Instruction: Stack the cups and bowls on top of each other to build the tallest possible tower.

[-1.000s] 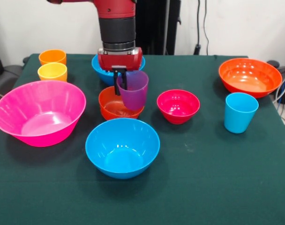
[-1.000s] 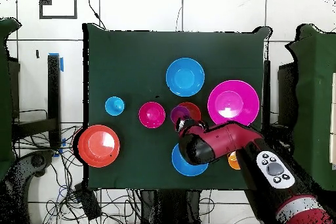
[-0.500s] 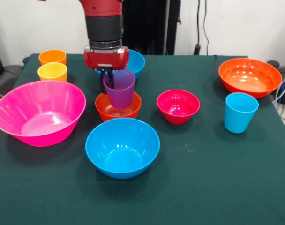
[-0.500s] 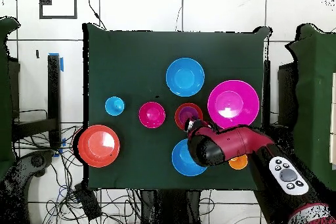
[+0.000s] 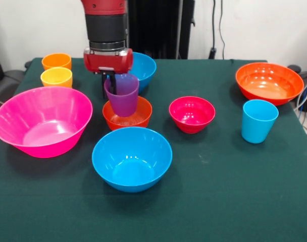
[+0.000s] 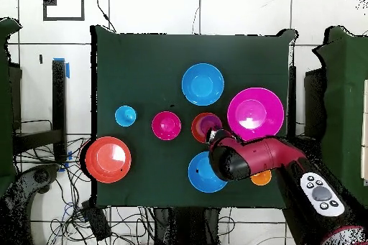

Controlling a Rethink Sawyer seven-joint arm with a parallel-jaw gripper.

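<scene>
My gripper point(image 5: 112, 83) is shut on the rim of the translucent purple cup point(image 5: 122, 95) and holds it upright, low over the small orange bowl point(image 5: 127, 115); the cup also shows in the overhead view point(image 6: 209, 124), half under the arm. The small magenta-red bowl point(image 5: 192, 114) sits to the right. One blue bowl point(image 5: 132, 158) is near the front, the other point(image 5: 143, 68) behind the gripper. The large pink bowl point(image 5: 41, 120) is at the left, the wide orange-red bowl point(image 5: 269, 82) at the far right. The light blue cup point(image 5: 258, 120), yellow cup point(image 5: 56, 77) and orange cup point(image 5: 56, 61) stand apart.
The green table point(image 5: 219, 191) carries everything. In the overhead view the arm point(image 6: 266, 159) covers part of the blue bowl point(image 6: 203, 176) by the base and the cups there.
The gripper has carried the purple cup to the left in the front view and held it over the small orange bowl.
</scene>
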